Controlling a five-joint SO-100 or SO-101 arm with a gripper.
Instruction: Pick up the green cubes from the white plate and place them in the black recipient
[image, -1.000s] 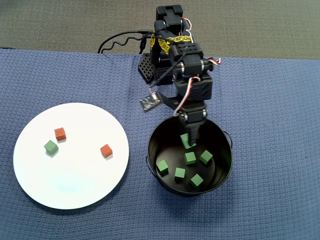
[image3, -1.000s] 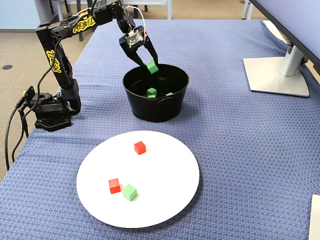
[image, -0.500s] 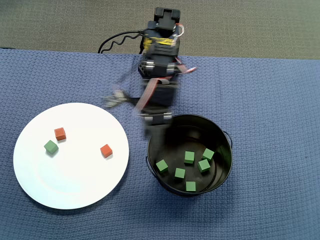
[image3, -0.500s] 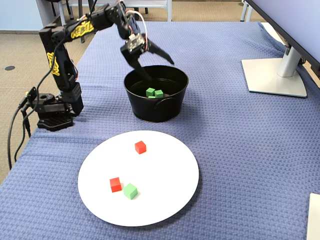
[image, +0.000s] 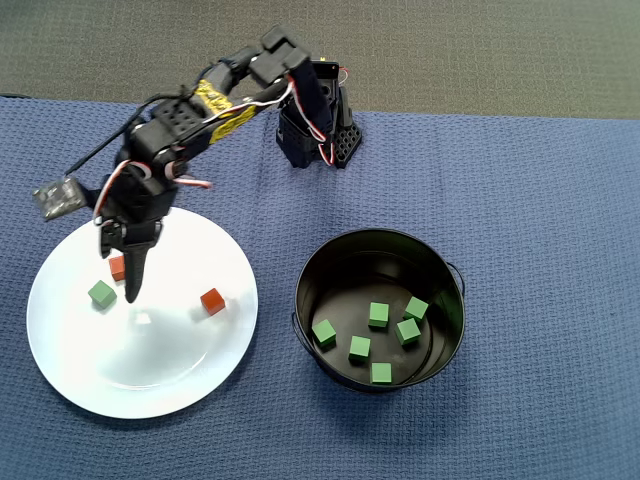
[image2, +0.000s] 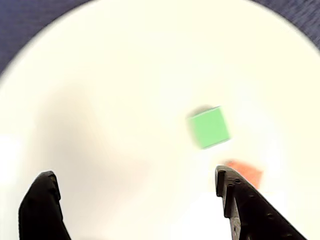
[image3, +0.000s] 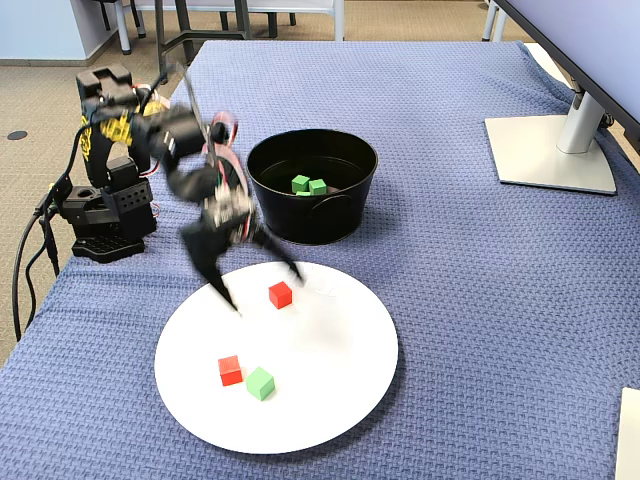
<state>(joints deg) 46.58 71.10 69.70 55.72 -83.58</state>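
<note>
While end effector (image2: 135, 200) hangs empty, fingers spread, small matte green cube (image2: 209, 127) sits on white plate (image2: 125, 75).

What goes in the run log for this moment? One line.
gripper: open, empty, over large white round plate | small green cube on plate: one | glossy black metal bucket: six green cubes

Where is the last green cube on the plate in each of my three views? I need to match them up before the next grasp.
Overhead view: green cube at the white plate's left side, just below a red cube.
Wrist view: right of center, ahead of the open gripper.
Fixed view: low on the plate.
Shared landmark: the red cube beside it, also in the wrist view and fixed view.
</note>
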